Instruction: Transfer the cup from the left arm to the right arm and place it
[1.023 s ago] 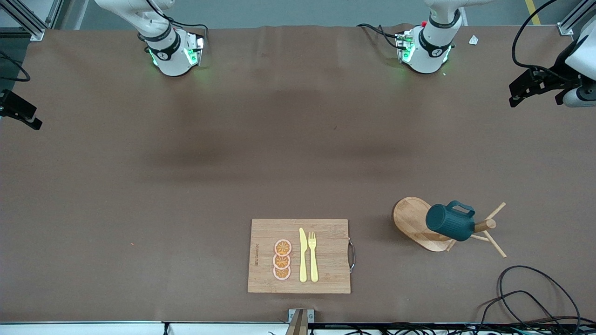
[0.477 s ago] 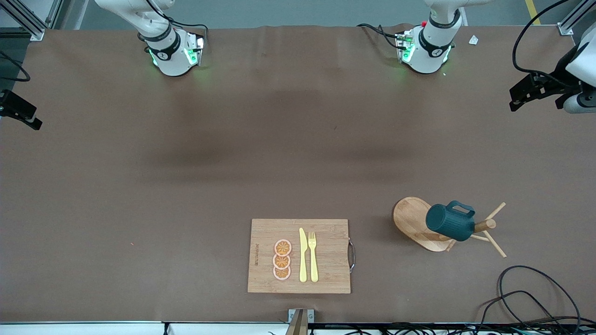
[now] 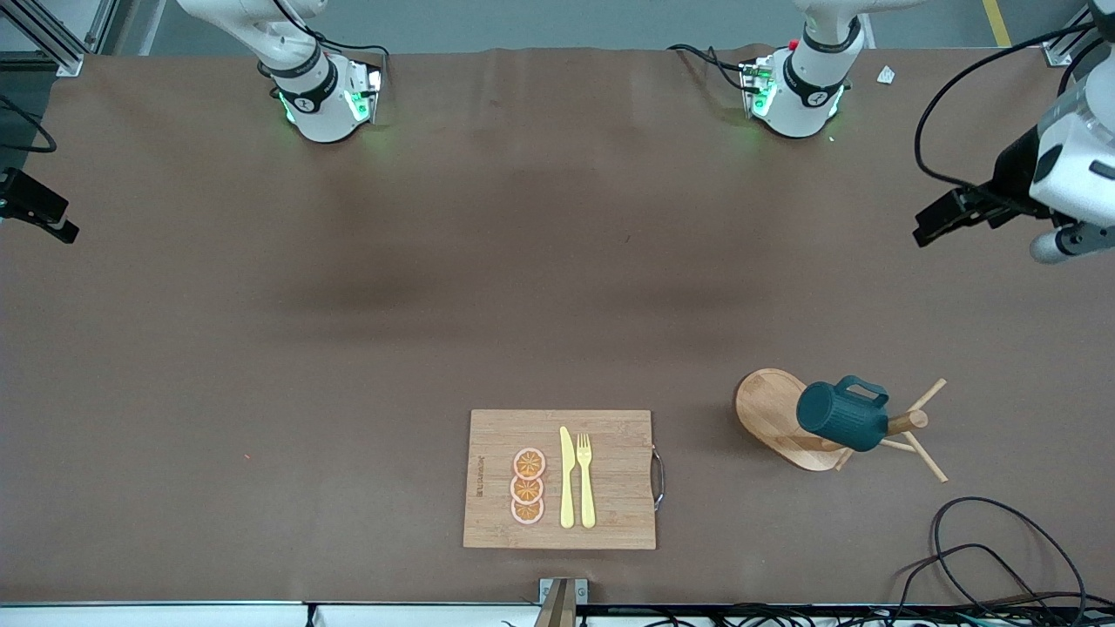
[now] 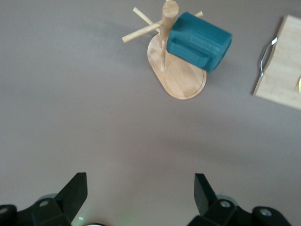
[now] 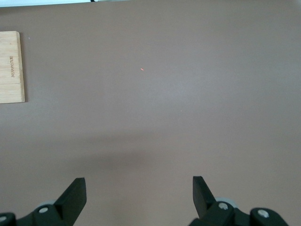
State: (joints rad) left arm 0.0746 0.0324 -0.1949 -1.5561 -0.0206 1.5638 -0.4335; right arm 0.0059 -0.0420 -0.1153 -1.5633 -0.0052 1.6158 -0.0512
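- Left tool (image 4: 140, 190): fingers spread wide and empty, raised over the bare surface (image 3: 557, 287) at the left arm's end, well apart from the cup (image 3: 841, 417).
- Right tool (image 5: 139, 193): fingers likewise spread and empty, over bare surface at the right arm's end; this arm waits.
- Cup: dark teal, hanging tilted on a peg of the wooden peg rack (image 3: 784, 418), handle uppermost, beside the cutting board (image 3: 559, 479).
- Step in hand, as judged: the left arm's approach; nothing is grasped yet.
- Next move: lower the left tool to the cup, close on its body or rim, then slide it off along the peg.
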